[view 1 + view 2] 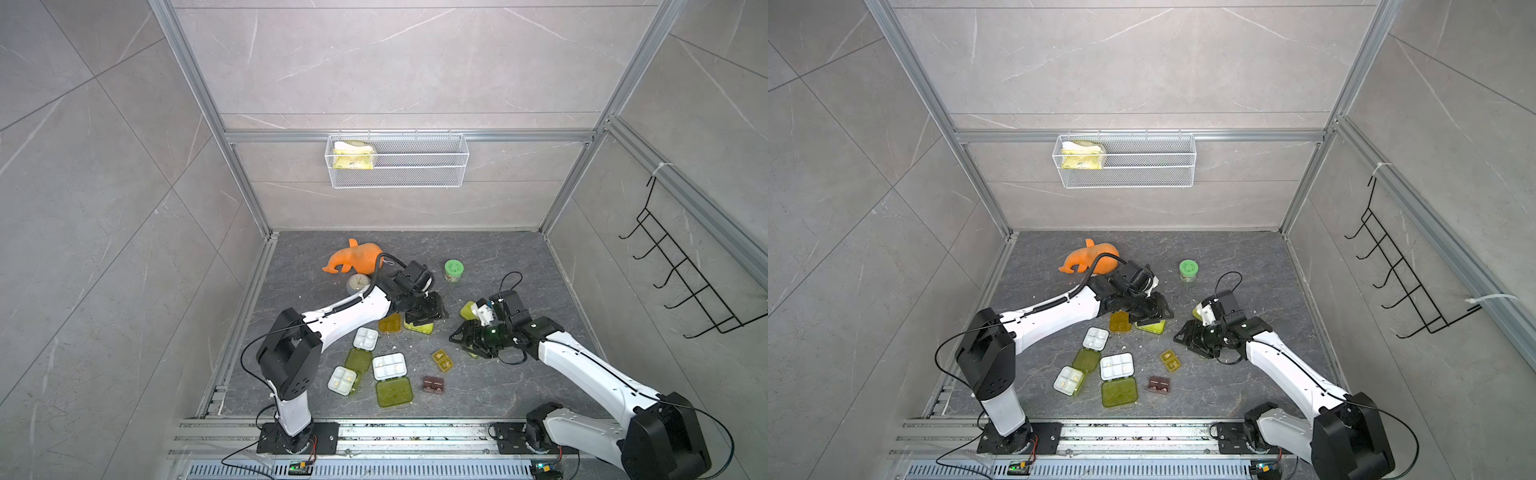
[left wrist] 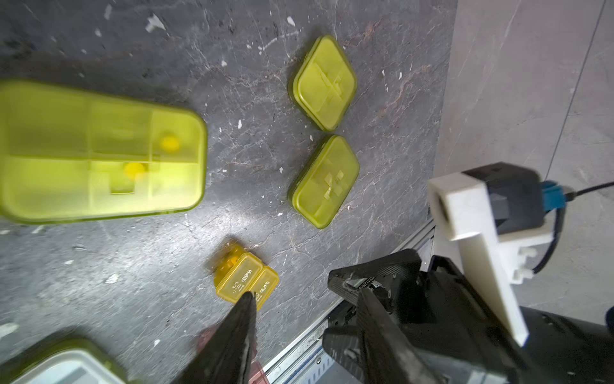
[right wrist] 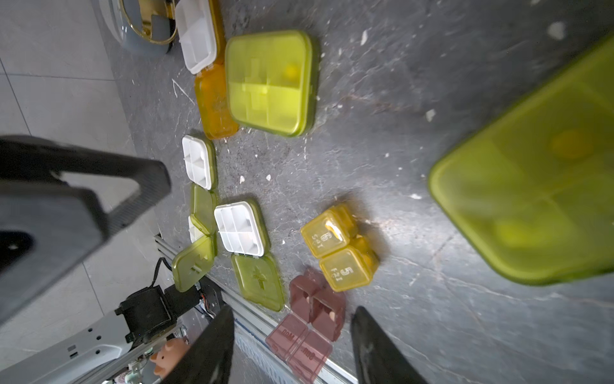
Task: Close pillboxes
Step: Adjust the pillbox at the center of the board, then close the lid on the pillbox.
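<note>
Several pillboxes lie on the dark floor. Three white trays [image 1: 365, 337] [image 1: 388, 366] [image 1: 341, 380] lie open with yellow-green lids flat beside them. An orange-lidded one [image 3: 214, 103] is open too. A closed yellow-green pillbox [image 1: 419, 328] lies just below my left gripper [image 1: 430, 311] [image 2: 305, 296], which is open and empty. Two small closed ones [image 2: 324, 83] [image 2: 325, 181] lie by the right arm. The amber two-cell box [image 1: 442, 360] is shut. My right gripper [image 1: 457, 334] [image 3: 292, 314] is open and empty, facing an open brown two-cell box [image 3: 315, 309].
An orange toy [image 1: 353, 257], a small clock [image 1: 358, 283] and a round jar with a green lid [image 1: 454, 270] stand at the back. A wire basket [image 1: 397, 160] hangs on the back wall, a black hook rack [image 1: 685, 282] on the right wall.
</note>
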